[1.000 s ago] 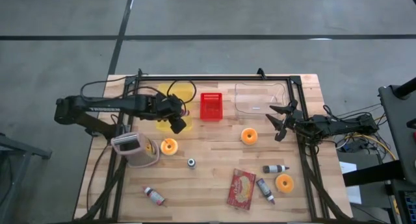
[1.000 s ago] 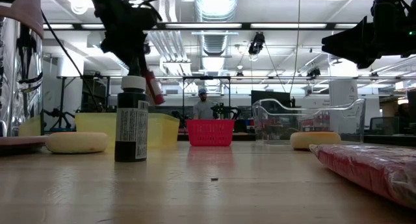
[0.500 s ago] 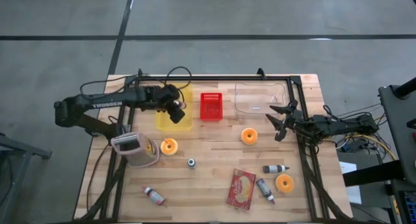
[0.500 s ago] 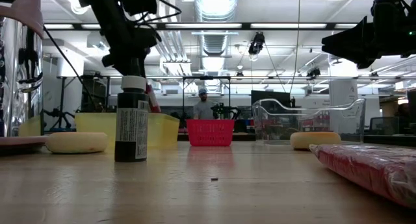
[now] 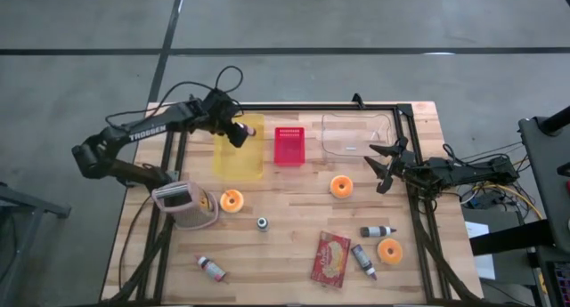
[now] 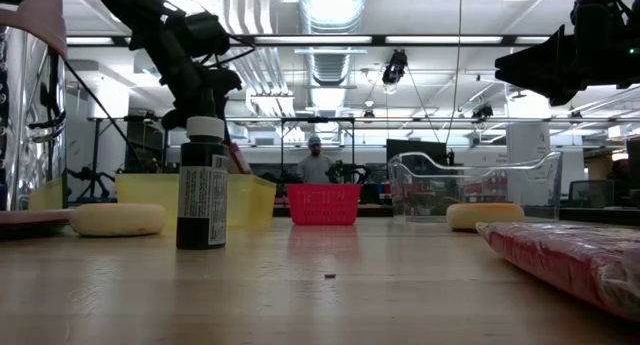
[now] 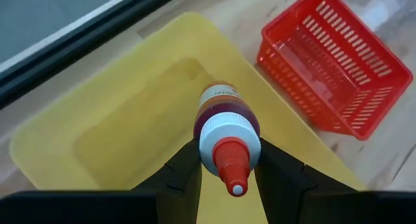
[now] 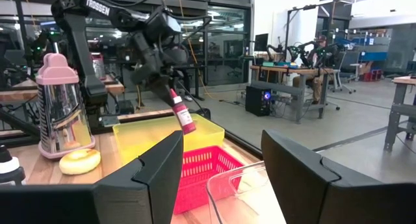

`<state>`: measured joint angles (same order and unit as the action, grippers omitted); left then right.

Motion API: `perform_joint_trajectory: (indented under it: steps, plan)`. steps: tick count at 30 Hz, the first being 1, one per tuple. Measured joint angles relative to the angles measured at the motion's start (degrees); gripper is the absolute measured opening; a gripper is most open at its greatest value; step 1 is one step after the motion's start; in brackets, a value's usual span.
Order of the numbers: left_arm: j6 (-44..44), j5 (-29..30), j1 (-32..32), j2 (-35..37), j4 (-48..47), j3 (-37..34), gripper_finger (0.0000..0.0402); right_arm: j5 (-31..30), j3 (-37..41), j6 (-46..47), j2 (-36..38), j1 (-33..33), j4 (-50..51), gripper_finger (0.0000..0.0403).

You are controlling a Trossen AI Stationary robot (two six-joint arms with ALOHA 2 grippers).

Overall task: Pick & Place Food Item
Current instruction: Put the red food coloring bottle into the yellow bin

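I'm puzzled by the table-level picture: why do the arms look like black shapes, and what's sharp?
Low view: bright ceiling lights behind silhouette the left gripper and right gripper; the dark bottle is sharp, the near packet blurs. Left wrist view: evenly lit, the held red-capped bottle crisp.

Light falls evenly from overhead, and the high view is bright and flat: the tabletop (image 5: 294,209) shows only faint, short shadows beside what lies on it. In the low view the ceiling lights (image 6: 330,5) glare white, and both arms read as dark silhouettes against them. The near boards of the tabletop are soft and out of focus there, as is the red packet (image 6: 570,250) at the edge. The left wrist view is sharp on the bottle (image 7: 227,143), with a gentle sheen in the yellow bin (image 7: 130,133). The right wrist view is dimmer, its own fingers dark and crisp-edged.
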<state>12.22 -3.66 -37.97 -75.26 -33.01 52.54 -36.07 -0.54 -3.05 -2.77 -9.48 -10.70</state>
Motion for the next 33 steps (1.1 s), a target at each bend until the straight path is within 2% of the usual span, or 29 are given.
perform_joint_trajectory:
  steps: [15,21,25,30,33]
  plan:
    - [-3.0,0.6,-2.1,-6.5,-0.9,2.2,0.0122,0.0,0.0,0.0,0.0,0.0,0.0,0.0203]
    - [-4.7,0.2,-2.9,-9.2,-14.9,13.3,0.0122,0.0,0.0,0.0,0.0,0.0,0.0,0.0203]
    - [-6.6,1.1,-2.9,-12.2,-20.2,19.7,0.0122,0.0,0.0,0.0,0.0,0.0,0.0,0.0203]
    - [-9.0,0.8,-2.9,-19.1,-22.7,25.0,0.0122,0.0,0.0,0.0,0.0,0.0,0.0,0.0203]
    - [-10.7,-0.3,-3.0,-24.1,-28.2,29.7,0.0122,0.0,0.0,0.0,0.0,0.0,0.0,0.0203]
